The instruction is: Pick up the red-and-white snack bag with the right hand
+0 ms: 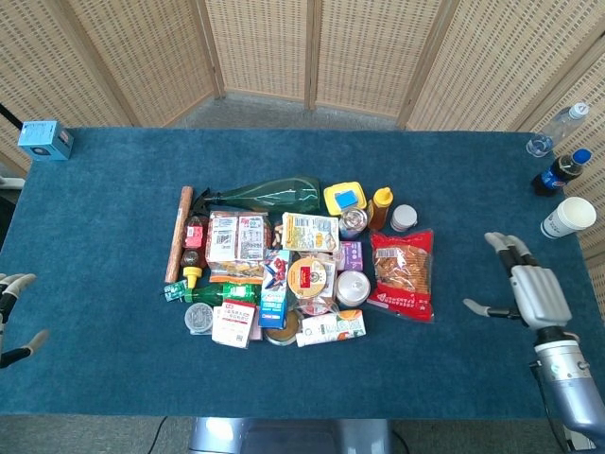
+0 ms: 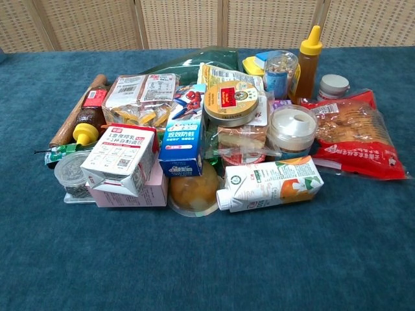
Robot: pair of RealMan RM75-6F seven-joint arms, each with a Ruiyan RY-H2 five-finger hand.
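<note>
The red-and-white snack bag (image 1: pixel 403 274) lies flat at the right edge of the grocery pile, with golden crackers showing through its clear window. In the chest view the bag (image 2: pixel 353 139) sits at the far right. My right hand (image 1: pixel 529 291) hovers over the blue cloth to the right of the bag, apart from it, fingers spread and holding nothing. At the left border my left hand (image 1: pixel 11 317) is partly cut off, fingers apart and empty. Neither hand shows in the chest view.
A dense pile of groceries fills the table's middle: a juice carton (image 1: pixel 331 328), a honey bottle (image 1: pixel 380 207), a round tub (image 1: pixel 352 287). A paper cup (image 1: pixel 567 217) and two bottles (image 1: pixel 560 170) stand at the right edge. A small blue box (image 1: pixel 45 139) sits far left.
</note>
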